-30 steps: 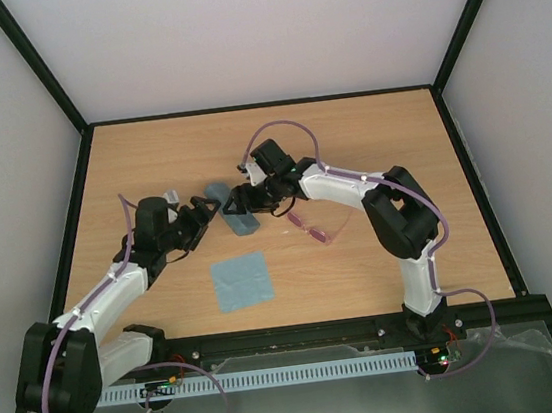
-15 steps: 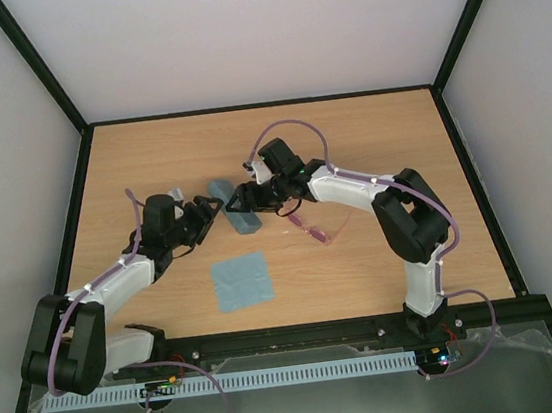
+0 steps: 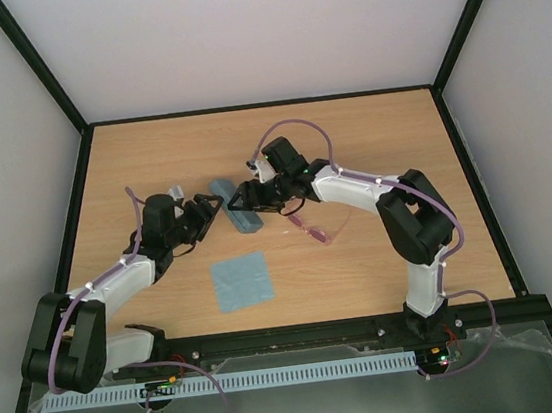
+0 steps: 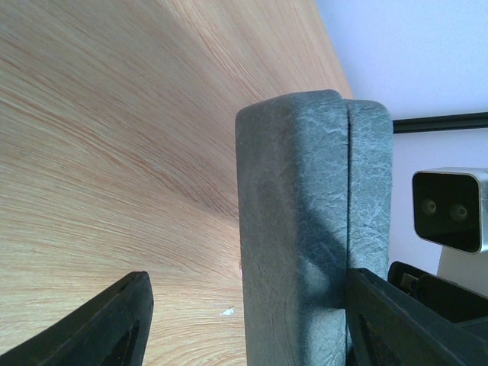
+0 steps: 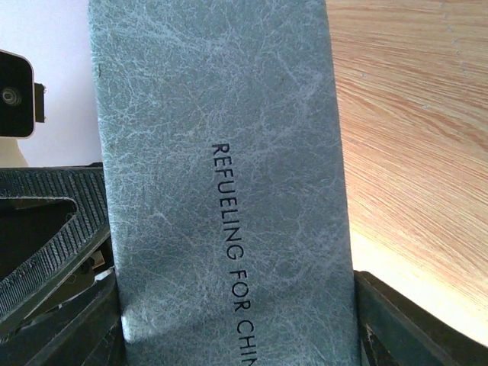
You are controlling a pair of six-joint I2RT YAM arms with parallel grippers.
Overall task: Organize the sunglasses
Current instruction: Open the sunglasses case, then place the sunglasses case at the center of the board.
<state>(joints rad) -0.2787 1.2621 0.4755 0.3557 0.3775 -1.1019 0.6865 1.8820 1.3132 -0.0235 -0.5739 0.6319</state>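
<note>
The pink sunglasses (image 3: 317, 228) lie on the table, right of the blue-grey case (image 3: 233, 207) and under the right arm. The case (image 5: 213, 99) fills the gap between the fingers of my right gripper (image 5: 232, 305), which is shut on its long sides. My left gripper (image 4: 248, 301) straddles the end of the case (image 4: 305, 191) from the left. Its right finger (image 4: 381, 313) touches the case, while its left finger (image 4: 114, 324) stands apart over bare wood, so it is open. Seen from above, the two grippers, left (image 3: 212, 211) and right (image 3: 243, 203), meet at the case.
A light blue square cloth (image 3: 242, 280) lies flat in front of the case, near the table's front edge. The black frame rail (image 3: 351, 328) runs along the near edge. The right arm's camera housing (image 4: 450, 210) is close behind the case.
My left gripper has moved right up to the case and its jaws have narrowed around the case's end. The right gripper has kept its hold and shifted slightly.
</note>
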